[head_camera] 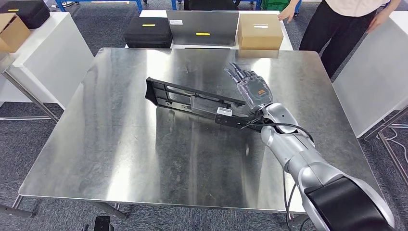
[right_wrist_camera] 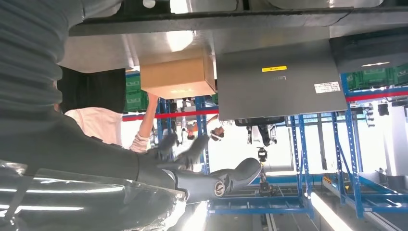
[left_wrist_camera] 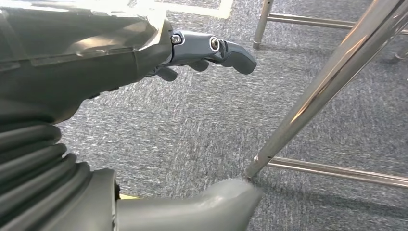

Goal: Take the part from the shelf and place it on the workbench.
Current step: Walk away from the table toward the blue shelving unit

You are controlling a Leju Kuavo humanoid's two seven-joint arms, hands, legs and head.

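you're looking down at a steel workbench (head_camera: 120,159) with the part (head_camera: 192,100), a long flat black plastic frame with cut-outs, lying on it near the middle, running at a slant from the far left toward the near right. its near right end sits just at the wrist of your right hand (head_camera: 251,85). that hand is stretched out above the bench top beyond the part's right end, fingers extended and spread, holding nothing; in the right wrist view the same hand (right_wrist_camera: 192,168) shows its fingers apart with nothing between them. from the head view you can't tell whether the palm touches the bench or hovers over it. your left hand (left_wrist_camera: 192,53) hangs low beside the bench, its wrist view looking at grey carpet (left_wrist_camera: 192,125) and a slanted metal table leg (left_wrist_camera: 327,86); the fingers are loosely apart and nothing is in them. along the far edge of the bench, on a white table behind it, stand a black case (head_camera: 148,32), a grey laptop-like panel (head_camera: 203,28) with a yellow sticker, and a cardboard box (head_camera: 260,31) side by side. a person (head_camera: 337,29) in dark trousers stands at the far right corner, one hand near the cardboard box. another black case (head_camera: 26,12) and a cardboard box (head_camera: 12,31) rest on a white table at the far left.
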